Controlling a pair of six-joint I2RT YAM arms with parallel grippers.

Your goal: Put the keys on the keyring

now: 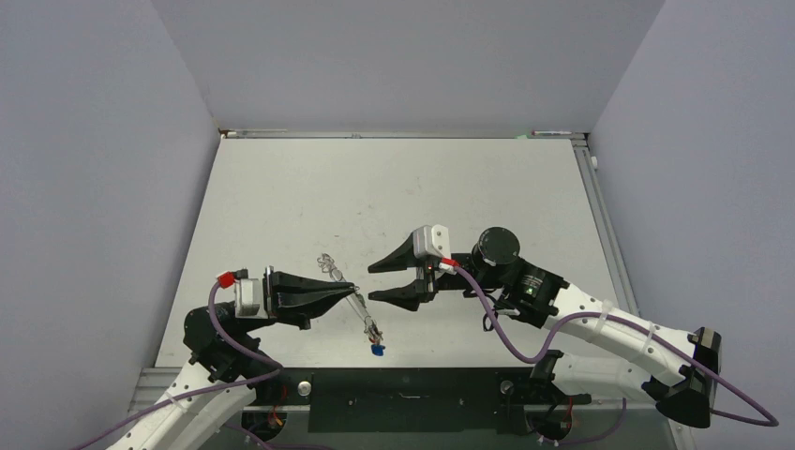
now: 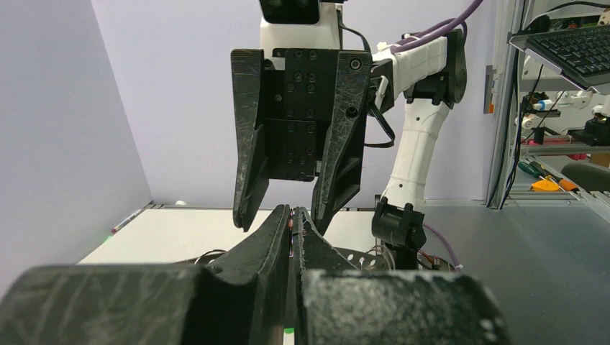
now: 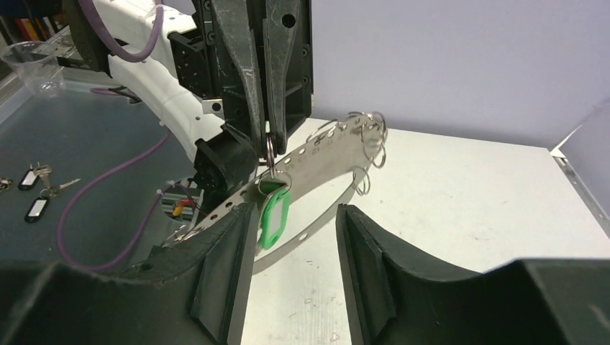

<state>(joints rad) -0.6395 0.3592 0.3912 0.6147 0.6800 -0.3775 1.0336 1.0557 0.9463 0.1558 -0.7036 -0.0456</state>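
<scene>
The keyring (image 3: pixel 327 152) is a loop of perforated silver band with small wire rings (image 3: pixel 372 133) on it, held above the table. In the top view the keyring (image 1: pixel 359 309) runs slantwise between the arms. My left gripper (image 1: pixel 348 293) is shut on it, and its fingertips (image 3: pixel 253 108) pinch a small ring at the band's edge. A green-tagged key (image 3: pixel 274 218) hangs from that spot. My right gripper (image 3: pixel 291 223) stands open, with the green tag just beside its left finger (image 3: pixel 226 259). A blue-tagged key (image 1: pixel 377 351) hangs at the keyring's near end.
The white table (image 1: pixel 394 187) is walled by grey panels at the back and sides. Off the table on the near side lie spare tagged keys (image 3: pixel 34 208) and a plastic cup (image 3: pixel 25 61). The right arm's base (image 2: pixel 394 223) stands at the table's near edge, to the right of the two grippers.
</scene>
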